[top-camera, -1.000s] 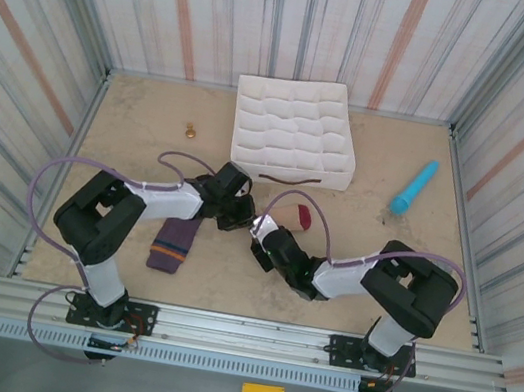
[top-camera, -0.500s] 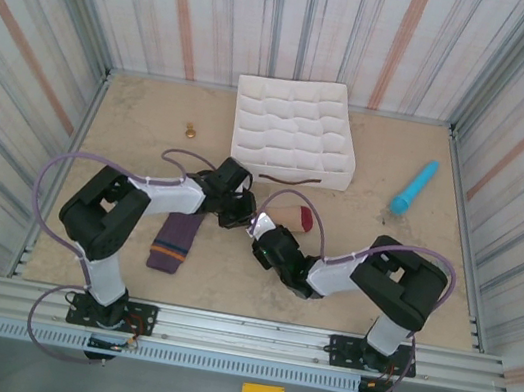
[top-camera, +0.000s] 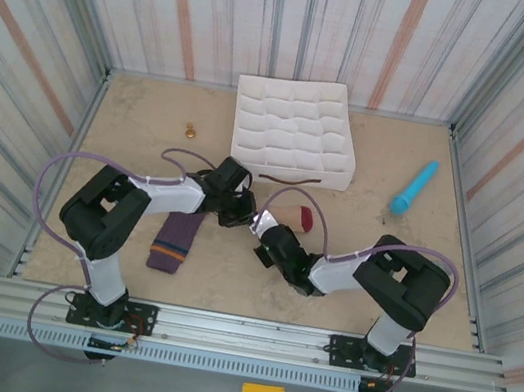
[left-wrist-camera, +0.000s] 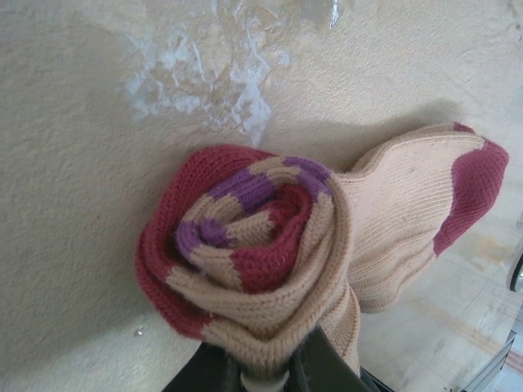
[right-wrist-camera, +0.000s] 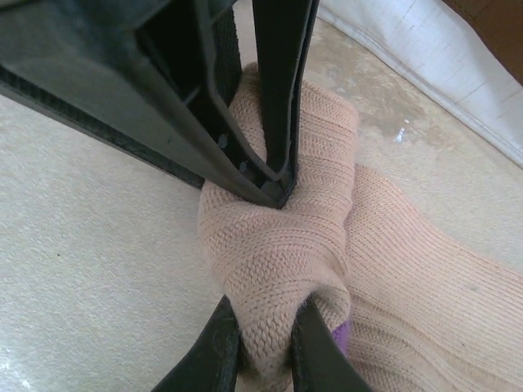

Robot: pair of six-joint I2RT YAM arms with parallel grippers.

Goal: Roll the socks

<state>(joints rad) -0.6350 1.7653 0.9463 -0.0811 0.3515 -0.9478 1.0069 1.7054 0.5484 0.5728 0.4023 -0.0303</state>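
Left gripper and right gripper both clamp the roll of the beige sock from opposite sides, mid table. Toe end lies flat, unrolled. Purple sock lies apart, by the left arm.

Risk: opposed pulls or an early release let the knit uncoil. Fingers buried in folds may drag it open.

Versus 1 s ago: right elbow sits nearer centre; purple sock unmoved.
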